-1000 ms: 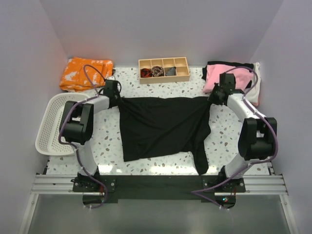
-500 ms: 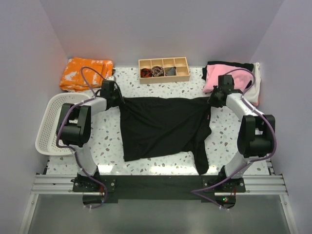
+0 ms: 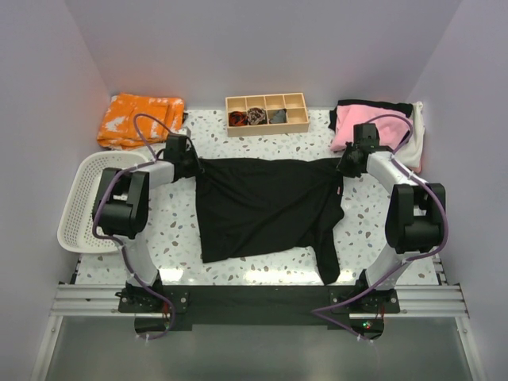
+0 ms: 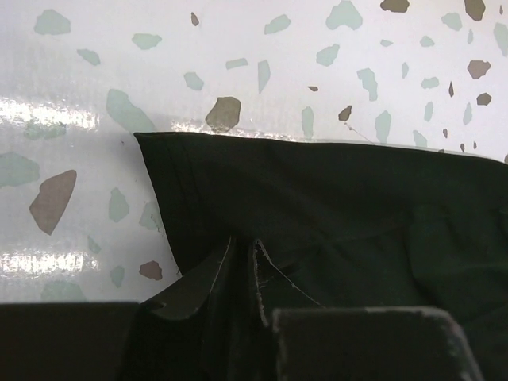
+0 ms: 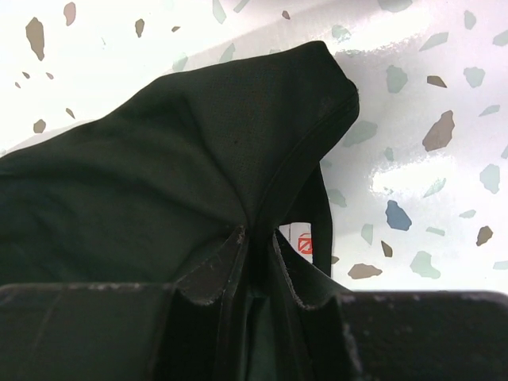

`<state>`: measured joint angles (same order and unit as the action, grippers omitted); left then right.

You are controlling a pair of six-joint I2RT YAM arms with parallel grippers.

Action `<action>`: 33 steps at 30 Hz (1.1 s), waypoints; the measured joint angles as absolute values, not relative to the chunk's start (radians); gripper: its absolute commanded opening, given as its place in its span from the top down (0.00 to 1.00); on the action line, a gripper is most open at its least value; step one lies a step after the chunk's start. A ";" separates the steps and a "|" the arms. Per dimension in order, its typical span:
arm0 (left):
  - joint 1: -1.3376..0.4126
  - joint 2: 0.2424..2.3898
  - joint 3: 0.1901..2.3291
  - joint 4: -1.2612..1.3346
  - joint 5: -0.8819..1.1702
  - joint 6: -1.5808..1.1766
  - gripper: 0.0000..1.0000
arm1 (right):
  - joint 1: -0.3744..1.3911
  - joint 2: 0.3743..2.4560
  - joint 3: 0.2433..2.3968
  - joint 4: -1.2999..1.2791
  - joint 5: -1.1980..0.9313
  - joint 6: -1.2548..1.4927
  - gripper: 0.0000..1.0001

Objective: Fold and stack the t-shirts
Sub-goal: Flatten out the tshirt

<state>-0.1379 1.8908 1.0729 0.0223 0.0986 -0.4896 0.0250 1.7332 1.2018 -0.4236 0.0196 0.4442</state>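
A large black t-shirt (image 3: 266,206) lies spread on the speckled table, its far edge stretched between both grippers. My left gripper (image 3: 189,162) is shut on the shirt's far left corner; the pinched cloth shows in the left wrist view (image 4: 243,262). My right gripper (image 3: 347,161) is shut on the far right corner, where the right wrist view (image 5: 258,246) shows a small white label (image 5: 301,241) with a red mark. A sleeve hangs toward the near right. A pile of pink, black and white t-shirts (image 3: 357,123) lies at the back right.
A white basket (image 3: 86,198) stands at the left. An orange patterned cloth (image 3: 139,119) lies at the back left. A wooden tray (image 3: 266,113) with small rolled fabric pieces sits at the back centre.
My right gripper has lowered slightly, and the shirt's far edge looks about the same. Both keep their grip.
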 measured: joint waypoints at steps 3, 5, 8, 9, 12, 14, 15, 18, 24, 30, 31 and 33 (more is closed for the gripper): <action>-0.141 1.900 1.079 0.020 0.083 -0.487 0.74 | 0.025 1.733 1.202 -0.426 0.012 0.444 0.81; -0.149 1.900 1.082 0.020 0.067 -0.483 0.69 | 0.025 1.733 1.202 -0.426 0.010 0.444 0.80; -0.164 1.900 1.084 0.021 0.049 -0.478 0.71 | 0.025 1.734 1.202 -0.426 0.009 0.444 0.79; -0.169 1.900 1.085 0.022 0.042 -0.477 0.83 | 0.025 1.734 1.202 -0.426 0.008 0.444 0.79; -0.183 1.901 1.085 0.019 0.025 -0.471 1.00 | 0.025 1.737 1.202 -0.426 0.008 0.444 0.78; -0.192 1.908 1.091 0.014 0.017 -0.464 1.00 | 0.025 1.742 1.202 -0.426 0.008 0.444 0.79; -0.196 1.914 1.102 0.012 0.013 -0.459 1.00 | 0.025 1.745 1.202 -0.427 0.008 0.444 0.78; -0.209 1.926 1.123 0.003 -0.003 -0.452 1.00 | 0.025 1.748 1.202 -0.429 0.008 0.444 0.79; -0.217 1.889 1.137 -0.071 -0.036 -0.443 1.00 | 0.025 1.748 1.202 -0.433 0.009 0.443 0.80; -0.215 1.750 1.227 -0.178 -0.095 -0.400 1.00 | 0.025 1.740 1.202 -0.438 0.021 0.440 0.85; -0.212 1.728 1.243 -0.182 -0.102 -0.397 1.00 | 0.025 1.735 1.202 -0.440 0.026 0.439 0.86; -0.205 1.691 1.262 -0.182 -0.113 -0.387 1.00 | 0.025 1.718 1.202 -0.442 0.038 0.437 0.86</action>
